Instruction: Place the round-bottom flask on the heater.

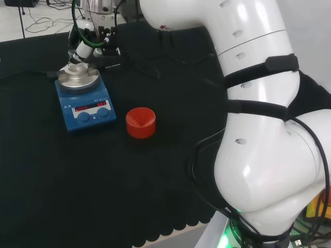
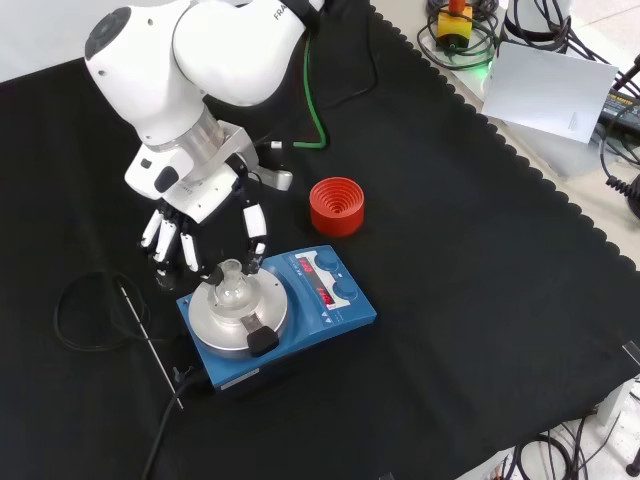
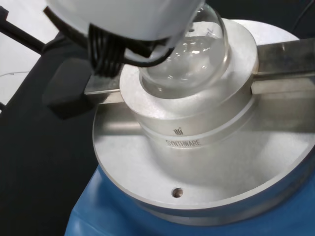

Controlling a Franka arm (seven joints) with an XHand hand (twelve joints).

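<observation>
On the round metal block of the blue hotplate heater (image 2: 335, 310) we see the clear glass round-bottom flask (image 2: 232, 291) seated bulb down with its neck upright, and the black-and-white hand (image 2: 195, 225) just behind it, fingers apart around the neck.

Engraved word with small logo above it on side of heater block (image 3: 197, 135), wrist view; red digits in two displays on heater panel (image 2: 318, 283), near side of blue base in head view (image 1: 88, 107), too small to read; dark letters on arm link (image 2: 262, 12), cut off; faint mark on white sheet (image 2: 545, 90), far right, unreadable
</observation>
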